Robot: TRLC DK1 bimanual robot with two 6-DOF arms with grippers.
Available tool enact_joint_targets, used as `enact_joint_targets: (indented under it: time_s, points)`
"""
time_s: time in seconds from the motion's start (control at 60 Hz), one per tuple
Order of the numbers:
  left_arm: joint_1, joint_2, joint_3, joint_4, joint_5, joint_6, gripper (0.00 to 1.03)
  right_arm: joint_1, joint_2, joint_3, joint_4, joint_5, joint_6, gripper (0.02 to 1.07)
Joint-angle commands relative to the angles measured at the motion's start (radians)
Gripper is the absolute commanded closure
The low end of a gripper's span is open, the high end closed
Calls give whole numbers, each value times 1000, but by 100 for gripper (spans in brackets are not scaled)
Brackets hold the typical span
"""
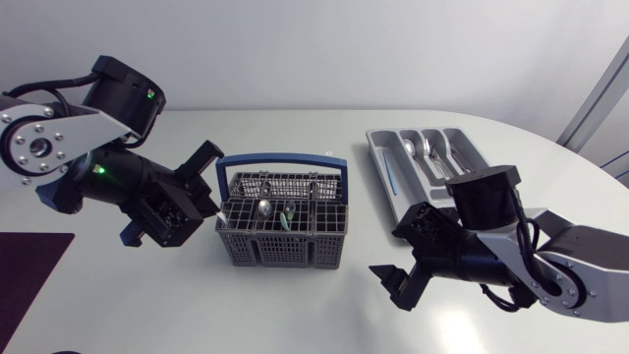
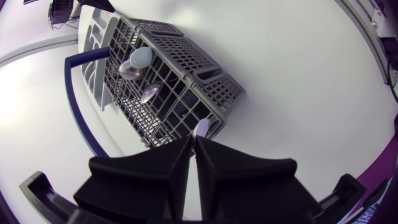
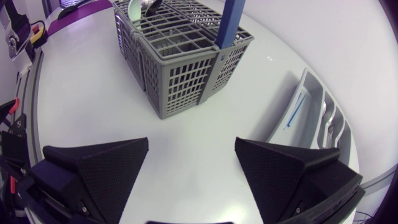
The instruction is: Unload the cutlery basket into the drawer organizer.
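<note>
Progress: we judge the unloading partly done, with pieces in both containers.
Done: the drawer organizer [image 1: 377,149] at our right side of the table [image 1: 295,310] already holds silver cutlery [image 1: 425,149] in its middle compartments. A thin blue piece [image 1: 390,182] lies in the long compartment nearest the basket.
Left to do: the cutlery basket [image 1: 280,252], grey with a blue handle, stands mid-table. It still carries at least three spoons, bowls up, in its front cells: a steel spoon [image 1: 263,207], a pale green spoon [image 2: 140,57] and a second steel spoon [image 2: 151,94].
Left gripper [image 2: 194,138]: it sits just beside the basket's left wall, its fingers pressed together with only a slit between them. A small pale tip [image 2: 203,127] shows right at the fingertips. We cannot tell whether it is pinched or belongs to something behind.
Right gripper [image 3: 193,149]: it is low over bare table between basket and organizer. Its fingers are spread wide with nothing between them.
Next step, our guess: another spoon has to come out of the front cells and cross to the organizer.
Writing and brands: none that we can read on the basket, the organizer or the cutlery.
</note>
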Motion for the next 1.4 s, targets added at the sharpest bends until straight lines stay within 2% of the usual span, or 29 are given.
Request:
enact_joint_targets:
  time_s: [0.0,0.2,0.517,0.567,0.633,0.783,1.233,1.383]
  points:
    - [-1,-31,34,-22,8,41,94,-5,3,-14,6,-3,-12,7]
    - [0,-51,64,-67,10,41,94,-5,0,-17,6,-3,-12,7]
    - [9,-56,25,-64,10,42,92,-5,0,-19,6,-1,-12,7]
    - [12,-56,18,-61,10,44,88,-5,-2,-19,6,-3,-12,7]
    - [20,-56,5,-56,10,48,71,-5,0,-19,6,-1,-13,7]
    - [34,-51,-36,-6,8,68,60,-5,4,-16,6,-1,-13,7]
    - [18,3,-53,43,10,61,61,-8,18,-16,9,-3,-15,7]
    - [5,16,-58,48,10,45,79,-11,24,-6,11,-3,-15,7]
